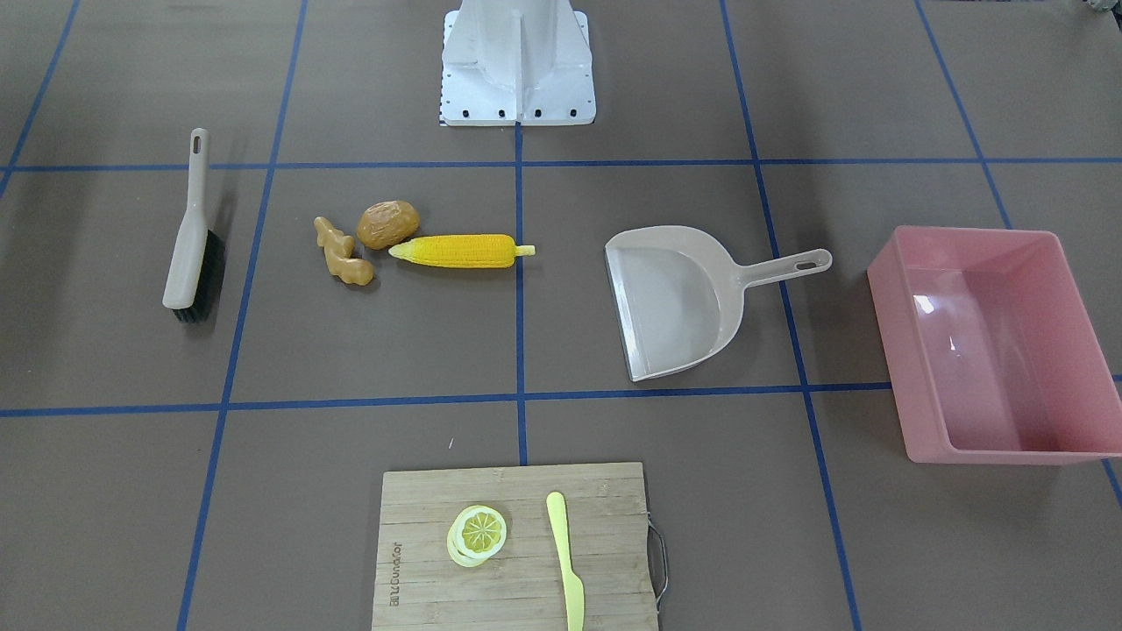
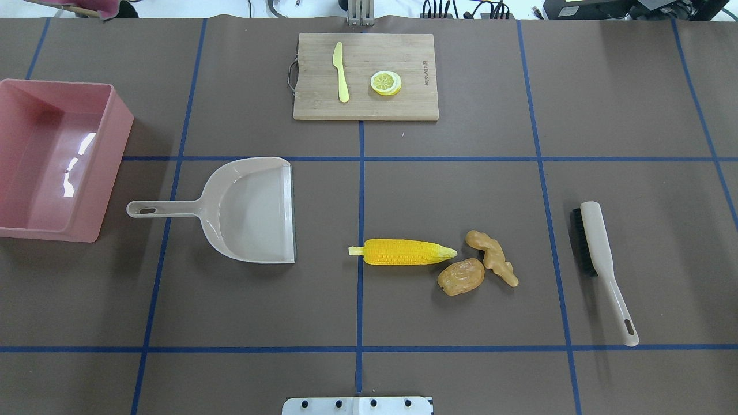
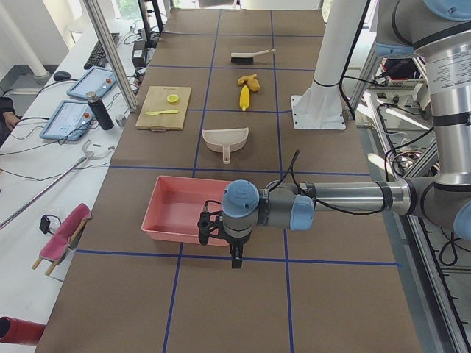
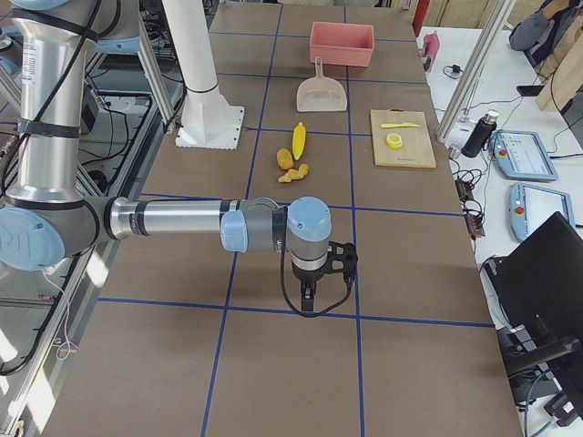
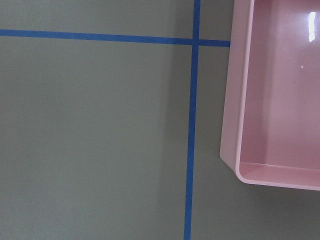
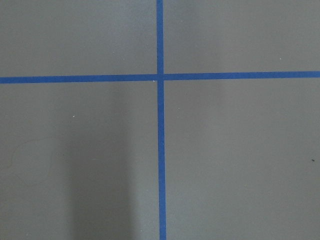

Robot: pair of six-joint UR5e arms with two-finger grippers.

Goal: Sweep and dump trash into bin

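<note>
My left fingers point(image 3: 235, 259) hang over the desk point(image 2: 461, 173) just beside the pink bin point(image 2: 52, 233); I cannot tell whether they are spread or pressed together. Right of the bin lies the dustpan point(image 2: 248, 210). Next come the corn cob point(image 2: 403, 252), potato point(image 2: 460, 276) and ginger root point(image 2: 493, 257), clustered well apart from the bin, then a brush point(image 2: 599, 259). The cutting board point(image 2: 403, 57) carries a printed mark too small to read. My right fingers point(image 4: 308, 296) hang over crossing blue tape lines point(image 6: 160, 150), and I cannot tell their state either.
</note>
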